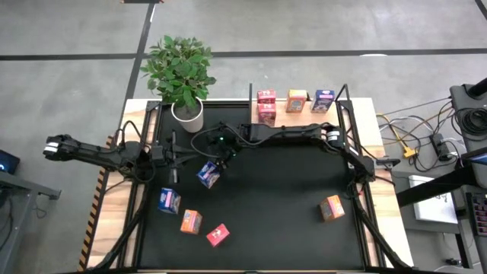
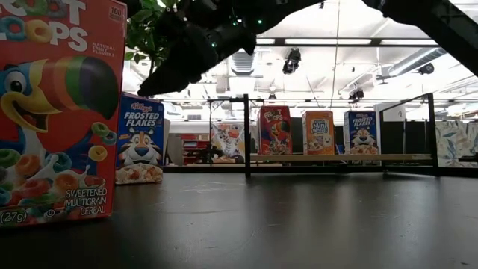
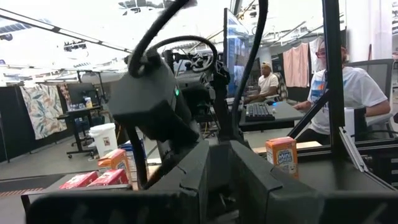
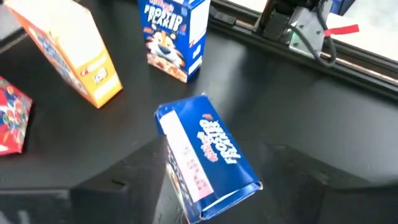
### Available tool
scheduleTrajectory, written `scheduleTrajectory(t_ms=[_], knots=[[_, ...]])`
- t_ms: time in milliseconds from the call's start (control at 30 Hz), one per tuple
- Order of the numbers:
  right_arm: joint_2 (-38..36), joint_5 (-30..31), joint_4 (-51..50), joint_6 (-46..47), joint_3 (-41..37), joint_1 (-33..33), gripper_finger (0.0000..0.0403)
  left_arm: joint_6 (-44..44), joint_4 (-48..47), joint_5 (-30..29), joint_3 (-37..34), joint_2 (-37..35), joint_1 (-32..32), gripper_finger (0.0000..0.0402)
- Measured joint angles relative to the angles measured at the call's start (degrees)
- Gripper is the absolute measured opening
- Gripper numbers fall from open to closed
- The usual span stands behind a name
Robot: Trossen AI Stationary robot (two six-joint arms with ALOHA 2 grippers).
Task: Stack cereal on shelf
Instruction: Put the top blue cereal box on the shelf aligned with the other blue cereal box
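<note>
- Black tabletop (image 1: pixel 274 198), high view: my right gripper (image 1: pixel 215 169) is open above a blue cereal box (image 1: pixel 208 175) at mid-left. Shelf (image 1: pixel 300 114) at the far edge carries stacked red boxes (image 1: pixel 266 106), an orange box (image 1: pixel 296 100), a blue box (image 1: pixel 323 100). Loose near the left front: blue (image 1: pixel 169 201), orange (image 1: pixel 190 221), red (image 1: pixel 218 235); another orange (image 1: pixel 331 207) right front. Centre open.
- Low view: open top before the shelf (image 2: pixel 343 158).
- Left wrist view: my left gripper (image 3: pixel 214 180), cannot tell its grip.
- Right wrist view: that box (image 4: pixel 208 158) not held, on the table.

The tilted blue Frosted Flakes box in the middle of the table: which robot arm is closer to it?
Right. The right gripper is right over the tilted blue Frosted Flakes box; the left gripper waits off to its side, toward the plant.
</note>
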Motion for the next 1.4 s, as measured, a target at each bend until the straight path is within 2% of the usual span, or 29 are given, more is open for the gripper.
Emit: scheduleTrajectory(t_ms=[133,233,533,667,833,1133,1267,1400], knots=[[1.2,0.1,-0.1,-1.4,-0.5,0.0,0.0274,0.0,0.0,0.0,0.0,0.0,0.0,0.0045],[1.7,0.2,0.2,-1.2,-0.5,0.0,0.0275,0.0,0.0,0.0,0.0,0.0,0.0,0.0045],[1.2,0.4,-0.4,-0.8,-0.3,0.0,0.0200,0.1,0.0,0.0,0.0,0.0,0.0,0.0045],[1.2,1.2,-0.3,-0.3,-0.3,0.1,0.0190,0.1,-0.1,0.0,0.0,0.0,0.0,0.0045],[1.2,3.4,-0.2,1.3,-0.2,0.2,0.0219,0.2,-0.2,0.0,0.0,0.0,0.0,0.0045],[1.2,3.7,-0.1,0.8,-0.2,0.2,0.0286,0.2,-0.2,0.0,0.0,0.0,0.0,0.0045],[1.1,3.6,0.0,0.8,-0.8,0.3,0.0292,0.2,-0.2,0.0,0.0,0.0,0.0,0.0045],[1.1,3.4,0.0,0.8,-1.0,0.7,0.0275,0.2,-0.2,0.0,0.0,0.0,0.0,0.0045]])
